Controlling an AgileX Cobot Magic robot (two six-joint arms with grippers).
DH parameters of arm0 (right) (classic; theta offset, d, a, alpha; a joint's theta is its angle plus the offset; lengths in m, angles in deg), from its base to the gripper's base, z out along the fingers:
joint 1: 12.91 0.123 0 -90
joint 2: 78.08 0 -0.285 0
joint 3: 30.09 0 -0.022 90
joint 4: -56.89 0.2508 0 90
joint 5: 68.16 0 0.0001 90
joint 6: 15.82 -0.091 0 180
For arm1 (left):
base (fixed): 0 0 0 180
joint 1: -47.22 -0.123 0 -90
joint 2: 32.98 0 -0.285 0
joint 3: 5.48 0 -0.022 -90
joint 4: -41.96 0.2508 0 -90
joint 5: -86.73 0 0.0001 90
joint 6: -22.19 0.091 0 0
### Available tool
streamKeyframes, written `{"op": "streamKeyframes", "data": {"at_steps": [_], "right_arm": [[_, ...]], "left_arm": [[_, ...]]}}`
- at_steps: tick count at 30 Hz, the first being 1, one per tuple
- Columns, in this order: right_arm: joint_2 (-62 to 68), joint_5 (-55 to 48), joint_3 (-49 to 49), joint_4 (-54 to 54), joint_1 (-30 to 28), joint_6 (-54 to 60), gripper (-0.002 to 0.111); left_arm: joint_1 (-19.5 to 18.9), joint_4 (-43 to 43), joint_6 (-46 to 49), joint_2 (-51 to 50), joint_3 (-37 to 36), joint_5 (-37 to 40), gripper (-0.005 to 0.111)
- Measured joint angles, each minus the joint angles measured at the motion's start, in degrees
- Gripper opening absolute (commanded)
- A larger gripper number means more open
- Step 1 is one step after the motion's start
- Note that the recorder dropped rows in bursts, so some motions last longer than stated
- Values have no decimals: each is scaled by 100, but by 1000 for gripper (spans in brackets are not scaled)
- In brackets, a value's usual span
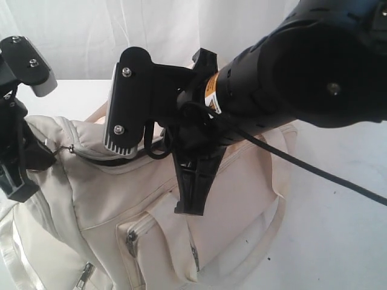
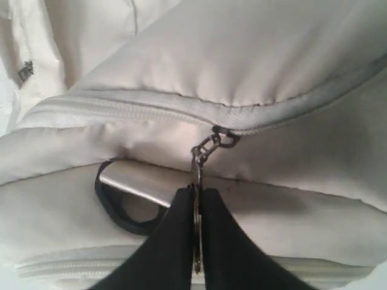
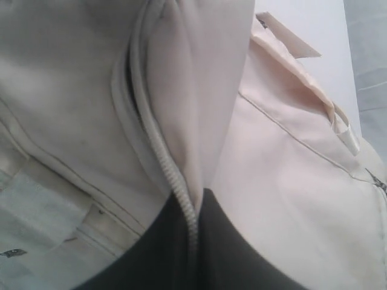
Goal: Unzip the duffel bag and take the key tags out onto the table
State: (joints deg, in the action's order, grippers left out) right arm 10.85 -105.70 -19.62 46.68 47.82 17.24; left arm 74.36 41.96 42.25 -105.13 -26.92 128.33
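Exterior view: the bag sits on the table and fills everything from the middle down to about 7 o'clock. Bare white tabletop shows out at 4 o'clock.

The left gripper is over at 9 o'clock on the bag's end. Its black fingers are squeezed tight on the metal pull, which hangs off a short chain from the slider. The zip on one side of the slider looks closed. On the other side there's a grey strip, and I can't tell if that part is undone. There's a black D-ring just beside the fingers.

The right arm comes in big from 2 o'clock with a black cable trailing off toward 4. The right gripper points down onto the top of the bag near the middle. It's pinched shut on a fold of cream fabric with zip teeth running right into the pinch. A dark slit runs beside those teeth.

A side pocket pull hangs at about 7 o'clock.
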Motion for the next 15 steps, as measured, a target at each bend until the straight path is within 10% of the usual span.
{"op": "streamKeyframes", "data": {"at_steps": [15], "right_arm": [[0, 22, 0, 0, 0, -9, 0]], "left_arm": [[13, 764, -710, 188, 0, -236, 0]]}}
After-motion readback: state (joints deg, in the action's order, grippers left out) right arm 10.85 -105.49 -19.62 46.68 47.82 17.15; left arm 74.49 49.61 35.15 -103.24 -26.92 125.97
